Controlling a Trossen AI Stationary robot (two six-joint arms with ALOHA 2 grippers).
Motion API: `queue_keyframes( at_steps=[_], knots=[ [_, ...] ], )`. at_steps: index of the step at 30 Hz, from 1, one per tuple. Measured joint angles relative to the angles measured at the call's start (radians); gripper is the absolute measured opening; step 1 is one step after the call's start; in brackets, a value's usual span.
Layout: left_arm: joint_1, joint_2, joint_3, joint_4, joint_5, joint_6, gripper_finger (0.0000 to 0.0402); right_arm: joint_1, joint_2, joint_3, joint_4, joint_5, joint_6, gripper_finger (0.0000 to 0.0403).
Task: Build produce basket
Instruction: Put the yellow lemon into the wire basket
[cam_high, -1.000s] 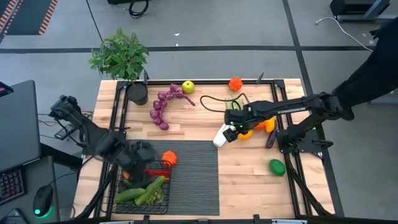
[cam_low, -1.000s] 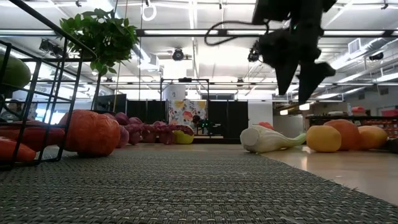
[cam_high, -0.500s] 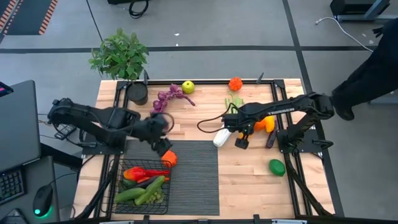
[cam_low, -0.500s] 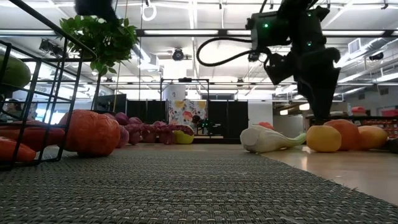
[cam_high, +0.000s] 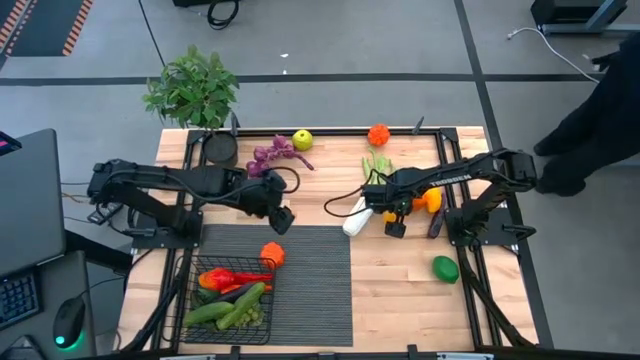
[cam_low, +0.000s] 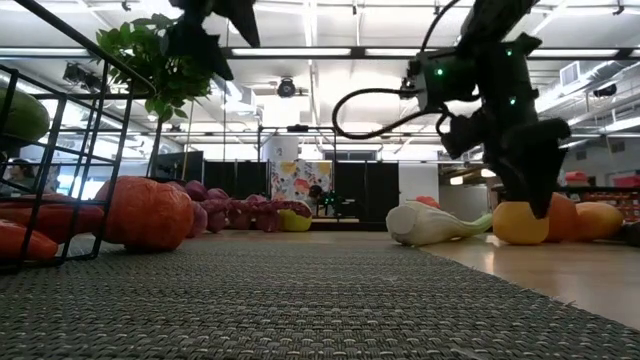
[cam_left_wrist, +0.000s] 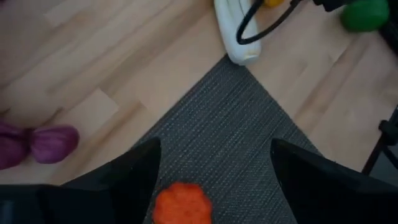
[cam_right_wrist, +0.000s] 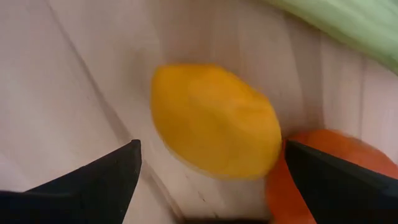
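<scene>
The black wire basket (cam_high: 192, 318) stands at the near left on a dark ribbed mat (cam_high: 310, 285) and holds red peppers (cam_high: 225, 277) and cucumbers (cam_high: 228, 308). An orange fruit (cam_high: 272, 255) (cam_left_wrist: 182, 202) lies on the mat beside it. My left gripper (cam_high: 283, 218) (cam_left_wrist: 214, 149) hovers open above the mat's far edge, holding nothing. My right gripper (cam_high: 394, 224) (cam_right_wrist: 211, 149) points down, open, its fingers on either side of the lemon (cam_right_wrist: 214, 121) (cam_low: 520, 222), which lies on the wood. The leek (cam_high: 360, 200) lies beside it.
Purple onions (cam_high: 265, 160), a green apple (cam_high: 301, 140) and an orange (cam_high: 378, 134) lie at the far edge. Orange produce (cam_high: 430, 200) sits right of the lemon, a green fruit (cam_high: 445, 268) nearer. A potted plant (cam_high: 195, 90) stands at the far left corner.
My left gripper has swung from above the basket toward the table's far and right side, ending over the mat's far edge. My right gripper has rolled about its own axis and sunk toward the lemon.
</scene>
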Motion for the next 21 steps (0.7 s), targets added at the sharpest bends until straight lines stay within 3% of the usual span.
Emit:
queue_keyframes(
  at_steps=[9, 18, 21],
  knots=[
    [0.016, 0.049, 0.0, 0.018, 0.085, -0.002, 0.0309, 0.001, -0.001, -0.05, 0.083, 0.008, 0.021, 0.0385],
    [0.02, 0.048, 0.0, 0.051, 0.088, -0.002, 0.0309, 0.002, -0.001, -0.05, 0.148, 0.01, 0.069, 0.0294],
    [0.023, 0.048, 0.0, 0.051, 0.088, -0.001, 0.0309, 0.002, -0.001, -0.047, 0.107, -0.022, 0.069, 0.0291]
  ],
)
